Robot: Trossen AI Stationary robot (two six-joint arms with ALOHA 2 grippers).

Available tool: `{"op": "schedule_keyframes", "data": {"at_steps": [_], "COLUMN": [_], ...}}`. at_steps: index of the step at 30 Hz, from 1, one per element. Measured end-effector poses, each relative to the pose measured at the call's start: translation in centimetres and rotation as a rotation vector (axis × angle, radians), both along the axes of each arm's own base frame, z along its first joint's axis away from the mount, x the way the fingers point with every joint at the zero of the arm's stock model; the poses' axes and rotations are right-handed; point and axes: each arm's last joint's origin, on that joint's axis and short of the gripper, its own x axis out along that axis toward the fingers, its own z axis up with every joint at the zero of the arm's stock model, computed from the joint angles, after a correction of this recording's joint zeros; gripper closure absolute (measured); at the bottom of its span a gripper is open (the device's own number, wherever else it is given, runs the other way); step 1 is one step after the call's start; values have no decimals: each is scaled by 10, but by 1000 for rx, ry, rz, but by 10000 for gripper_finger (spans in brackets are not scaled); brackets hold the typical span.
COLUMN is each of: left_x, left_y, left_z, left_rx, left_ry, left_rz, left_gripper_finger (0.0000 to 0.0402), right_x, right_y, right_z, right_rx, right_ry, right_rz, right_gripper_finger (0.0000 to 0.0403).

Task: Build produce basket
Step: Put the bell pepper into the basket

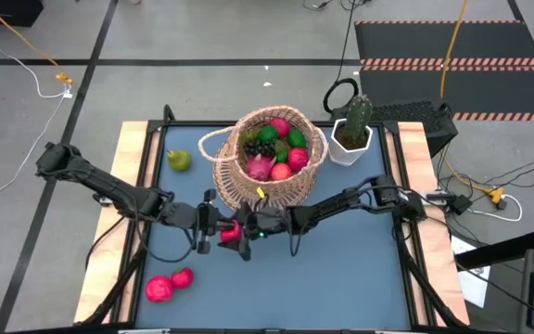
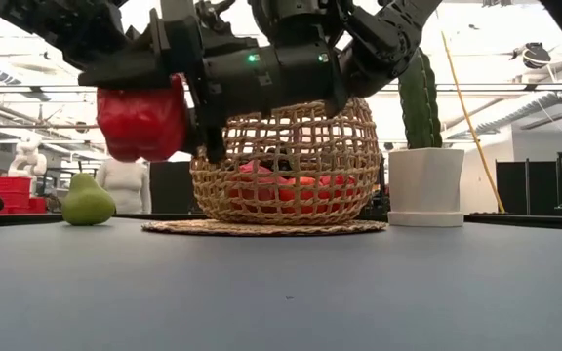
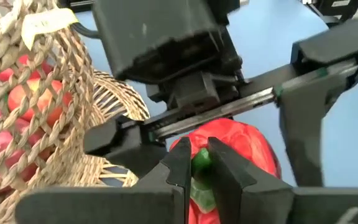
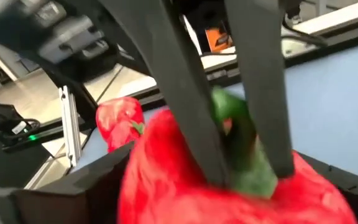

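Observation:
The tan wicker basket (image 1: 269, 158) stands at the table's far middle and holds several toy fruits. In front of it, my left gripper (image 1: 219, 228) is shut on a red toy pepper (image 1: 231, 232), which is held in the air in the low view (image 2: 142, 122). My right gripper (image 1: 245, 228) faces it from the right, open, with its fingers (image 3: 306, 118) on either side of the pepper's body. A green pear (image 1: 179, 160) lies left of the basket. Two red-pink fruits (image 1: 167, 284) lie on the table at the near left. My left gripper pinches the pepper's green stem (image 3: 201, 171) between its two fingers, coming about level from the table's left. The pepper's red body (image 3: 241, 146) lies beyond the fingertips, lifted clear of the table. My right gripper stands open around the pepper's body; I cannot tell whether it touches it.
A potted cactus in a white pot (image 1: 352, 130) stands at the far right, next to the basket. The basket sits on a round woven mat (image 2: 261, 227). The blue table top (image 1: 341, 278) stretches from the grippers to the near right.

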Motion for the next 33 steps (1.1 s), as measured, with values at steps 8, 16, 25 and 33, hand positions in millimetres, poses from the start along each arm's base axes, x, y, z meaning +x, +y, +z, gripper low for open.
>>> {"op": "schedule_keyframes", "data": {"at_steps": [8,16,25,33], "left_x": [0,-1,-18,-58], "left_y": [0,-13,-24,-5], "left_z": [1,7,17,32], "left_rx": [11,12,112,24], "left_ry": [-6,-80,-119,-74], "left_rz": [-9,-87,-87,48], "left_gripper_finger": [353,291,147,109], "right_x": [0,-2,-5,-22], "right_y": [-1,0,7,-2], "right_z": [-2,-8,-13,33], "right_rx": [-15,-121,-234,-439], "right_ry": [24,66,91,170], "right_rz": [-1,56,170,142], "right_gripper_finger": [134,128,134,134]}}
